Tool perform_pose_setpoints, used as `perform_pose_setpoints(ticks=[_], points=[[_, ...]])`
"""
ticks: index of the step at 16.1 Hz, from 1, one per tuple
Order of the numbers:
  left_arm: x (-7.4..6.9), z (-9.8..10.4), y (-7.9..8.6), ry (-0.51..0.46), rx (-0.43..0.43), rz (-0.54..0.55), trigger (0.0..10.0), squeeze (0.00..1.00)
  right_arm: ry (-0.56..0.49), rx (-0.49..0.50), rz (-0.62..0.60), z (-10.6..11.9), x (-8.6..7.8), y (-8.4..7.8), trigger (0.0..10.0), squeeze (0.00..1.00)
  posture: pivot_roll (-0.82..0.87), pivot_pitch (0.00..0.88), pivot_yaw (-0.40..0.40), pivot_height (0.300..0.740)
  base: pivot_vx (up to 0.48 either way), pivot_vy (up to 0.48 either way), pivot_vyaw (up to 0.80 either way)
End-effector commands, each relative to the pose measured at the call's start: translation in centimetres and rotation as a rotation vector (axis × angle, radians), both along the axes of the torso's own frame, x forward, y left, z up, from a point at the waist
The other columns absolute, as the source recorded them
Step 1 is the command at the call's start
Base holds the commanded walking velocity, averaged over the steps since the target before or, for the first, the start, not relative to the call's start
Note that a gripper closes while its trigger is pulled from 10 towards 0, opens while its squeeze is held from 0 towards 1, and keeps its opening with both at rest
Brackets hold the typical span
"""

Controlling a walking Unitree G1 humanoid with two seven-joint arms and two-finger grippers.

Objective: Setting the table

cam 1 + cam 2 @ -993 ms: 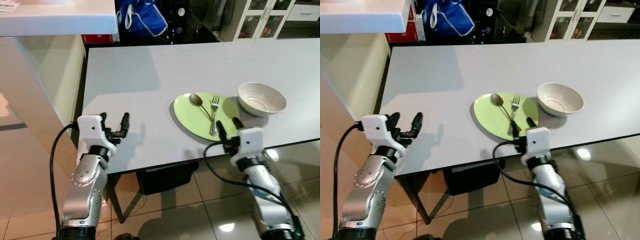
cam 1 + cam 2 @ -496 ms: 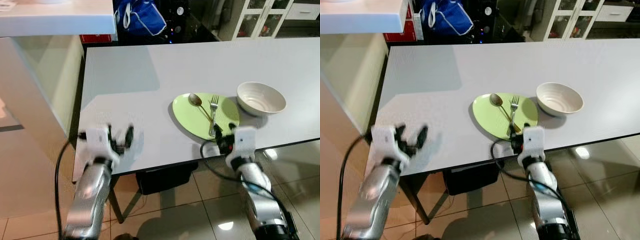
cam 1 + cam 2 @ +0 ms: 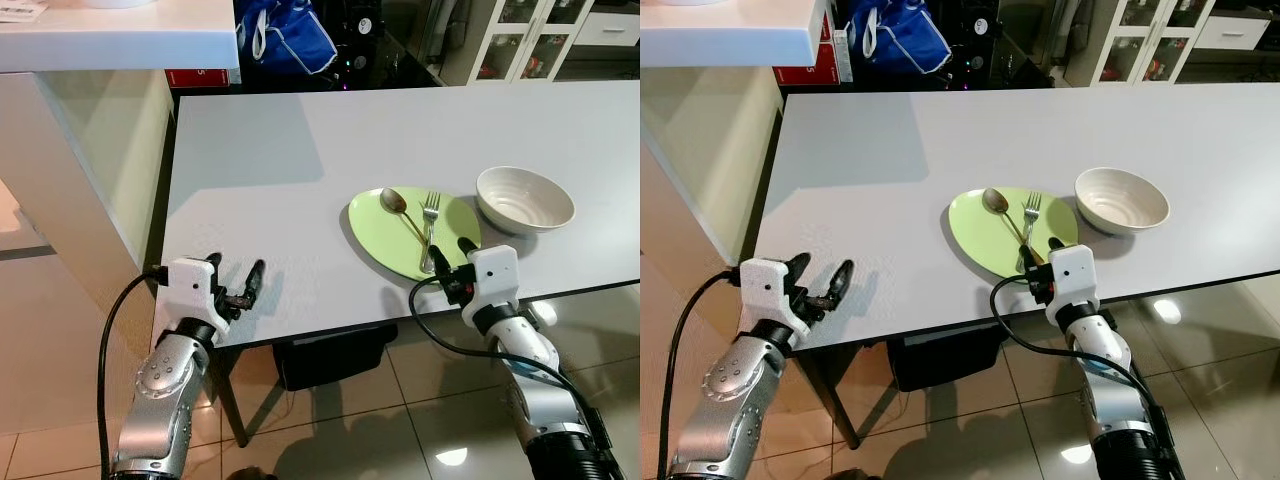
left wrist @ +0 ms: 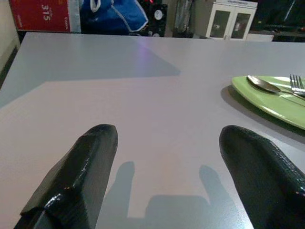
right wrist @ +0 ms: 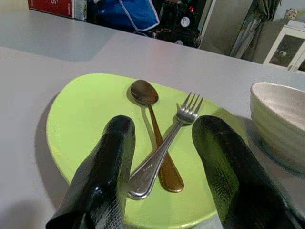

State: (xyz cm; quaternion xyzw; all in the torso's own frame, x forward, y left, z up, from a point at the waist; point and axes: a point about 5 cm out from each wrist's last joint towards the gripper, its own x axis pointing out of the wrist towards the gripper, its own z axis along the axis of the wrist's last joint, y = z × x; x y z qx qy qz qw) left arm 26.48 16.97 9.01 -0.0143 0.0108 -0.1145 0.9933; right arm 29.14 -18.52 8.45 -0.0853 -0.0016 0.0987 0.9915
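A green plate [image 3: 400,233] is seen lying flat on the grey table [image 3: 280,170], near the edge closest to the robot. A brown spoon [image 5: 152,121] and a silver fork [image 5: 167,148] are laid on the plate, and they are crossed over each other, with the fork on top. A white bowl [image 3: 524,197] is set just beside the plate, on the robot's right, and nothing can be seen inside it. The right gripper [image 5: 164,186] is held at the near rim of the plate, with its two black fingers [image 5: 107,162] spread apart, one on each side of the handles of the spoon and fork; nothing is pinched between them. The left gripper [image 4: 167,176] is held low over the bare near corner of the table, well apart from the plate, and its fingers [image 4: 83,167] are spread wide with nothing between them. A blue bag [image 3: 290,40] and a red box [image 4: 40,14] are seen past the far end of the table
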Motion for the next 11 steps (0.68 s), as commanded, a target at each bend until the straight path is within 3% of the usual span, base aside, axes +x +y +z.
perform_pose_setpoints(ticks=[1, 11], points=[[0.2, 0.1, -0.3, -0.005, 0.003, -0.013, 10.0, 0.00, -0.010, -0.004, -0.011, 0.2, 0.2, -0.3, 10.0, 0.00, 0.04, 0.000, -0.045, 0.740, 0.000, 0.000, 0.00], [1.7, 1.8, -1.2, -0.047, -0.014, 0.003, 10.0, 0.00, -0.002, 0.028, -0.015, -0.1, 0.7, 0.7, 10.0, 0.00, 0.05, 0.000, -0.034, 0.740, 0.000, 0.000, 0.00]])
